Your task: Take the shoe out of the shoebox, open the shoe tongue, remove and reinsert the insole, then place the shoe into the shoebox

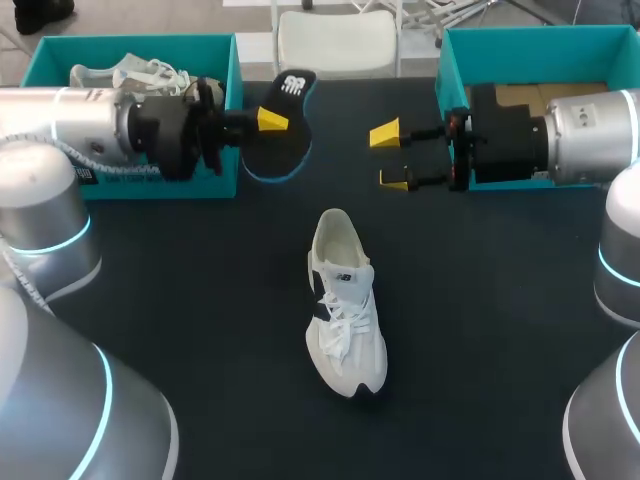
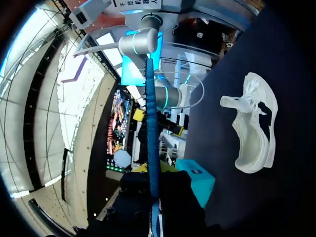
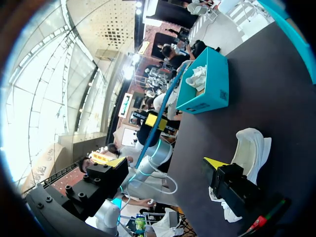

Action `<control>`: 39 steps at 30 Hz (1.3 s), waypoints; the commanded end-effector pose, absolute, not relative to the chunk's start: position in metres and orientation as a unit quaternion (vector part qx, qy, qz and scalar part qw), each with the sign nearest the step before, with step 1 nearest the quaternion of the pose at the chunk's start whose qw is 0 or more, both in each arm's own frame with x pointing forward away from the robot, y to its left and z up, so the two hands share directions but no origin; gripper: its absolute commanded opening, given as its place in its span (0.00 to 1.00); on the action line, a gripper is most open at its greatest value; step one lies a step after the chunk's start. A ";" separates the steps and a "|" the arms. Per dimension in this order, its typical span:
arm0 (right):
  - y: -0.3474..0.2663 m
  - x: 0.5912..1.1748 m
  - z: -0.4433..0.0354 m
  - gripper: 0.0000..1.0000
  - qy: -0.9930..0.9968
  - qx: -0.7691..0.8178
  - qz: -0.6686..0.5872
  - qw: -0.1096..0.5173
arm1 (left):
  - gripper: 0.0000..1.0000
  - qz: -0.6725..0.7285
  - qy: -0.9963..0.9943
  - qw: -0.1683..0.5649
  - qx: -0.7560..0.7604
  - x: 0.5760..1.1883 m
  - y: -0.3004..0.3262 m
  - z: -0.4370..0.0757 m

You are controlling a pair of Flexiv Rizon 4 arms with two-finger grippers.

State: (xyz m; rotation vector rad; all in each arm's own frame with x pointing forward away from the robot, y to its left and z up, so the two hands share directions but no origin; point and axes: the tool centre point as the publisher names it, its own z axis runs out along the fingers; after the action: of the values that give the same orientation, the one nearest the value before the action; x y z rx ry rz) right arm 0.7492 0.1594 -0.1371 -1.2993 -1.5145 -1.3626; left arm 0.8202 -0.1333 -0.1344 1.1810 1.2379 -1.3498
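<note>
Head: high, behind the robot, looking down on the table (image 1: 200, 300); shoe (image 1: 345, 320) at mid frame
Left wrist: close, along the insole (image 2: 150, 123), facing the right arm (image 2: 140, 42)
Right wrist: low, facing the left arm (image 3: 153, 155)
Shared: all see the shoe

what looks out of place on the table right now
The insole is out of the shoe, held up in the left gripper beside the left shoebox. The shoe sits upright mid-table. Nothing looks spilled or damaged.

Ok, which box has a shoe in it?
The left box: a white shoe lies inside. The right box shows none.
</note>
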 end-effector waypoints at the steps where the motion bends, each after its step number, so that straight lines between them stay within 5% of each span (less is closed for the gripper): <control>1: 0.162 0.749 -0.138 1.00 -0.585 -0.504 -0.528 0.353 | 0.00 -0.500 0.481 0.513 0.505 0.815 -0.132 -0.136; 23: 0.162 0.749 -0.138 1.00 -0.585 -0.504 -0.528 0.353 | 0.00 -0.505 0.488 0.509 0.497 0.815 -0.132 -0.136; 39: 0.197 0.769 -0.169 1.00 -0.585 -0.479 -0.510 0.410 | 0.00 -0.475 0.447 0.544 0.528 0.809 -0.167 -0.152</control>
State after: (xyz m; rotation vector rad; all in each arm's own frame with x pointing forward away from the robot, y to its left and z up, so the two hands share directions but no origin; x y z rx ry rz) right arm 0.7604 0.1838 -0.1643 -1.2156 -1.4729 -1.2899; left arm 0.8061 -0.1578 -0.1476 1.2665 1.0659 -1.1219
